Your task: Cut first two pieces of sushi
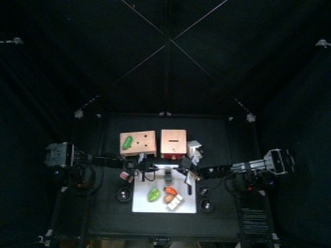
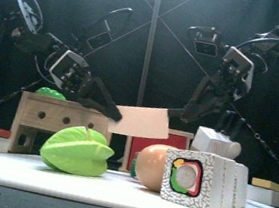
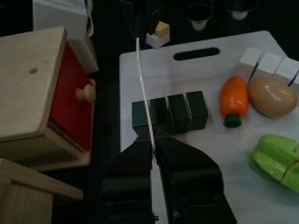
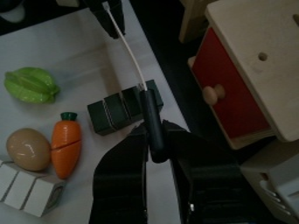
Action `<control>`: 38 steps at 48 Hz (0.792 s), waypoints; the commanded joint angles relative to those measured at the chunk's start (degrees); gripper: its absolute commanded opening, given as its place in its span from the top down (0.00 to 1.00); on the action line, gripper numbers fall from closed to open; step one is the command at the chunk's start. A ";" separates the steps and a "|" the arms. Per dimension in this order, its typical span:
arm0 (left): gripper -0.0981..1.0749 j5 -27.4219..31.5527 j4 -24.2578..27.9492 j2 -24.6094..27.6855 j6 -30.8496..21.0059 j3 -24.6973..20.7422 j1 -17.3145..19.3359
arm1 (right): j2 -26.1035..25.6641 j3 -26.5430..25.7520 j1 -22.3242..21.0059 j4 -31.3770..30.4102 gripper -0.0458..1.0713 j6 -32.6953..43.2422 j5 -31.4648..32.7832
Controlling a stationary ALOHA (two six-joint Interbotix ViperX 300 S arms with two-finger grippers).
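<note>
White cutting board (image 1: 188, 206) lies at the front of the table, seen from above, with two wooden boxes (image 1: 138, 142) behind it and my arms coming in from either side.

From the front, a green star fruit (image 2: 77, 152), an egg (image 2: 155, 166) and a white-wrapped roll (image 2: 205, 182) stand on the board. My left hand (image 2: 99, 96) and right hand (image 2: 215, 101) hang behind them.

From my left wrist, the sushi (image 3: 170, 113) is a row of four dark pieces on the board. It lies at the edge nearest the red drawer (image 3: 68, 89), with the carrot (image 3: 235, 96) just beside it. My left hand looks closed around the thin blade of the knife (image 3: 142, 87), which runs past the end of the row.

From my right wrist, my right hand grips the knife's black handle, and the blade crosses the end of the sushi row.
</note>
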 commanded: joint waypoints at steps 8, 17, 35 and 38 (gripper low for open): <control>0.61 -0.44 0.44 1.14 0.09 -1.67 -1.14 | 1.05 -0.53 -1.67 0.35 0.61 0.26 0.35; 0.61 -0.44 0.44 2.64 0.09 -2.72 -1.14 | 1.14 0.62 -1.85 0.70 0.61 0.26 0.70; 0.61 -0.35 0.18 3.43 -0.18 -2.99 -1.23 | 1.23 1.76 -1.93 2.55 0.61 0.26 0.62; 0.61 -0.35 0.00 3.52 -0.18 -2.99 -1.23 | 1.23 1.76 -1.93 2.46 0.61 0.26 0.70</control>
